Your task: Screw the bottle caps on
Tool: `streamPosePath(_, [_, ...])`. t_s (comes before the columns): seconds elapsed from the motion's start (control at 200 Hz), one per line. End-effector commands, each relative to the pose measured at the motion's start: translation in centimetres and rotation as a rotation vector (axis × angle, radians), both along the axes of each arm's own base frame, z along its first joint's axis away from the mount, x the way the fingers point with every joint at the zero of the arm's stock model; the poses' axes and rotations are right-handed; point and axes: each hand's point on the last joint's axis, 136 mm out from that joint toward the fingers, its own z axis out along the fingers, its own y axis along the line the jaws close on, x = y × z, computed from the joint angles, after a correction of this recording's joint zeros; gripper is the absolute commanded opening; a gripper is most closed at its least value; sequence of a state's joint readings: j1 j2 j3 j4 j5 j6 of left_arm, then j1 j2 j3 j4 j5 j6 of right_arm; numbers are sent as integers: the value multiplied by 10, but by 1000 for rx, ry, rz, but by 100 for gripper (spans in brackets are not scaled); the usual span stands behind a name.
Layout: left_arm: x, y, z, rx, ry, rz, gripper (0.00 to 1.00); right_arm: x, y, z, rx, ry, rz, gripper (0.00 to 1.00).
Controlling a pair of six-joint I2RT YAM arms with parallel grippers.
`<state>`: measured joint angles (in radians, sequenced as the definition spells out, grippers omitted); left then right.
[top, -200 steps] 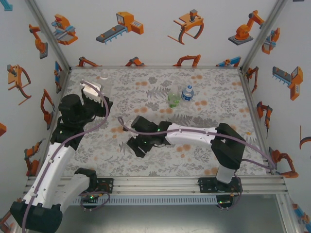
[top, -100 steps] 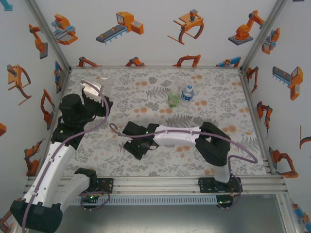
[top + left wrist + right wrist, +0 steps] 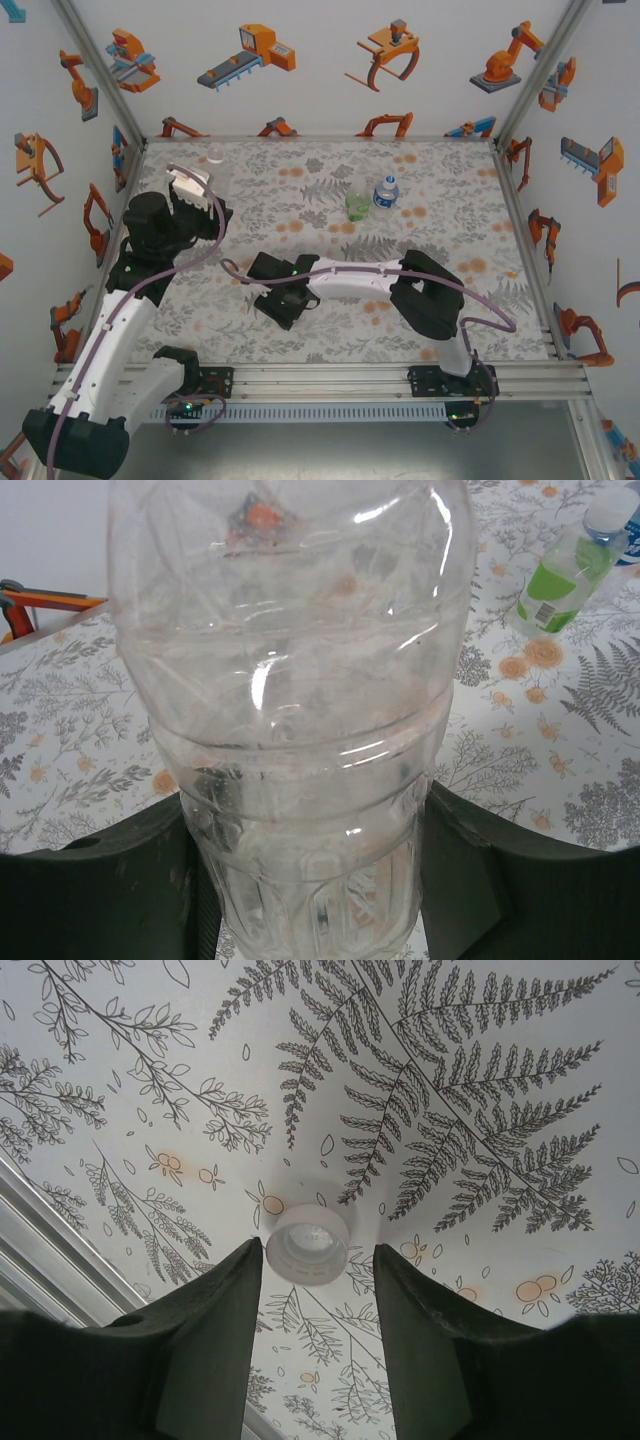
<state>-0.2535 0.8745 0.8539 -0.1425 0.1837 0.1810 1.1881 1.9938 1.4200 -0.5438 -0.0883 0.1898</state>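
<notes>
Left gripper [image 3: 190,188]: closed on the clear bottle [image 3: 300,730], with one dark finger [image 3: 110,890] pressed to each side of the bottle's lower body. Clear bottle: transparent and ribbed, upright as far as the wrist view shows, with its mouth beyond the top of that view. Green-tinted bottle [image 3: 553,585]: well ahead of the left gripper and off to its right, standing on the table [image 3: 300,185]; whether its neck carries a cap cannot be told. Blue-label bottle [image 3: 386,194]: just beside the green-tinted one, on the side farther from the left gripper, with a white top showing. Both standing bottles are well apart from the right gripper [image 3: 315,1255], farther from the arm bases than it is. Right gripper: low over the table, jaws apart and astride one item, clamped on nothing. Bottle cap [image 3: 308,1243]: white and round, lying flat on the fern print directly between the right gripper's fingertips. The fingertip at the left of the wrist view is at the cap's rim, touching or just short of it, which cannot be told. A sliver of table shows between the cap and the other fingertip. Table: covered in grey fern and orange flower print.
</notes>
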Motion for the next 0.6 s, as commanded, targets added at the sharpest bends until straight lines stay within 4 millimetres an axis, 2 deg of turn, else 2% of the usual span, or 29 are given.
streamPosePath(0.0, [1, -1, 5, -26, -14, -10, 0, 2, 3, 1, -13, -1, 6, 45])
streamPosePath(0.596, [4, 4, 9, -78, -20, 2, 0, 10, 0, -9, -35, 27, -45, 38])
